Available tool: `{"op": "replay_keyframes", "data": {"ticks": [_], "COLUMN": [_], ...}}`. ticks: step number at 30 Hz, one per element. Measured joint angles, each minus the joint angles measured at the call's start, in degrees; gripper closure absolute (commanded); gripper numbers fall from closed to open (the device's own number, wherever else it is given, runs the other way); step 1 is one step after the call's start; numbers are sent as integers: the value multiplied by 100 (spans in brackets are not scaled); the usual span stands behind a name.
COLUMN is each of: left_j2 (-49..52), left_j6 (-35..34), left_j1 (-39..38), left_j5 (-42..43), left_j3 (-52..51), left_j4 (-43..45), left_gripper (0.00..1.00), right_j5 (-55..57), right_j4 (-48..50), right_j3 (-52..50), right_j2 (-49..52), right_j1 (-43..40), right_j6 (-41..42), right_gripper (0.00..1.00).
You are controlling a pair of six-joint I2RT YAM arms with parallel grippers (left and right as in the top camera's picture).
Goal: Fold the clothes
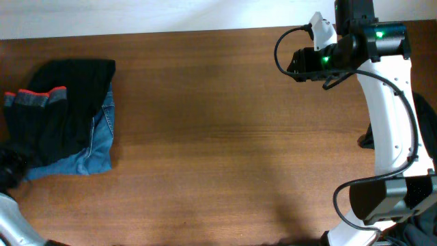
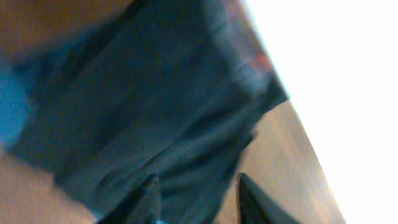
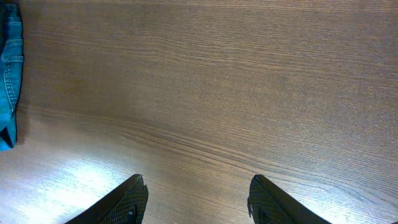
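The clothes point(image 1: 65, 109) lie in a pile at the table's left edge: a black garment with a grey waistband point(image 1: 33, 98) edged red. The blurred left wrist view is filled by the same black cloth point(image 2: 155, 106), with a trace of the red edge point(image 2: 261, 61). My left gripper point(image 2: 196, 180) hovers at the pile's edge with its fingers apart and nothing pinched between them; from overhead it shows dark at the pile's near-left corner point(image 1: 10, 171). At the far right, my right gripper point(image 3: 198, 180) stands open over bare wood, also visible from above point(image 1: 297, 65).
Blue jeans point(image 1: 95, 147) lie under the black garment, sticking out on its right and near sides; their edge shows in the right wrist view point(image 3: 9, 68). The brown wooden table point(image 1: 225, 137) stretches between the pile and the right arm's white base point(image 1: 392, 137).
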Motion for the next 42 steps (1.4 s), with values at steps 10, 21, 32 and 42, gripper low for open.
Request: {"op": "replay_keyframes", "data": {"ticks": [10, 21, 32, 42], "left_j2": [-197, 1340, 3289, 3491], "left_j6": [634, 404, 260, 254], "left_j1": [-713, -704, -861, -1132], "left_j5": [-376, -483, -341, -400], "left_j3": [944, 940, 1003, 1174], "left_j4": [861, 1523, 2785, 3095], "left_gripper": [82, 79, 56, 55], "right_j5": [0, 0, 0, 0], "right_j4": [-13, -37, -42, -149], "right_j3": [0, 0, 0, 0], "right_j2": [0, 0, 0, 0], "right_j1": [0, 0, 0, 0], "right_j6": [4, 2, 4, 4], "right_gripper": [42, 42, 42, 42]}}
